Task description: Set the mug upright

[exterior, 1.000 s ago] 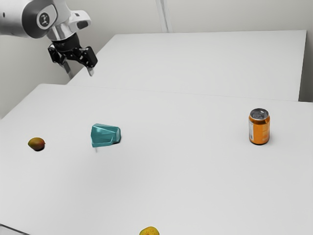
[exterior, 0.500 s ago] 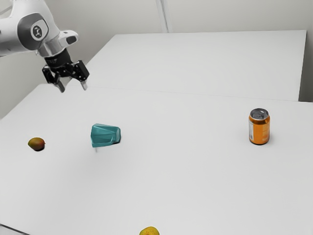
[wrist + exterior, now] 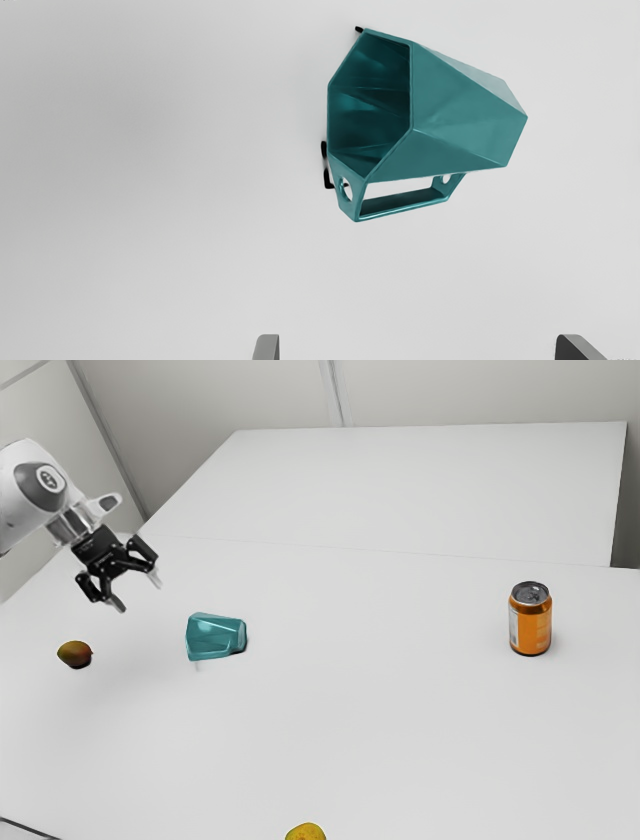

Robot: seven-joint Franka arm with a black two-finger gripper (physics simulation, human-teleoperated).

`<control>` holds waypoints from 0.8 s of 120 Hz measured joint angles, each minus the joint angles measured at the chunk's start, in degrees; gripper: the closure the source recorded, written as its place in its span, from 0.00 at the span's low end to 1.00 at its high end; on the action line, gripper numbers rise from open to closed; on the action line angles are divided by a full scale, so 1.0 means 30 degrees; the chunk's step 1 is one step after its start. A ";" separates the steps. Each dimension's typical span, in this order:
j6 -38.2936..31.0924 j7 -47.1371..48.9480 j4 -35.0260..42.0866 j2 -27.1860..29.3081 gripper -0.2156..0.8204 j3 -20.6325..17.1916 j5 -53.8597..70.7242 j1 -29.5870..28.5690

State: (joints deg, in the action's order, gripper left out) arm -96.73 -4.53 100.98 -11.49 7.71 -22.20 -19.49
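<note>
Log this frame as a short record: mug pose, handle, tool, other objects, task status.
mug: teal, on its side, mouth toward the exterior view's left
handle: on the mug's side nearer the tool's fingers
tool: open, raised above the table, not touching the mug
can: orange, upright, at the exterior view's right
fruit: reddish-brown one left of the mug in the exterior view; yellow one at its bottom edge
status: mug not upright

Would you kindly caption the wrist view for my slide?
Teal mug lying on its side beyond the open gripper.
</note>
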 joint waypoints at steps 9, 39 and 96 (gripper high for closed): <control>0.0003 -0.0436 -0.0213 -0.0451 0.21 0.0005 -0.0431 -0.0268; -0.0073 -0.1966 -0.1113 -0.2460 0.21 0.0009 -0.2001 -0.0877; -0.0886 -0.4247 -0.1602 -0.4814 0.21 -0.0075 -0.5622 -0.0924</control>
State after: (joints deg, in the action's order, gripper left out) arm -99.38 -17.27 96.18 -25.94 7.48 -39.06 -22.27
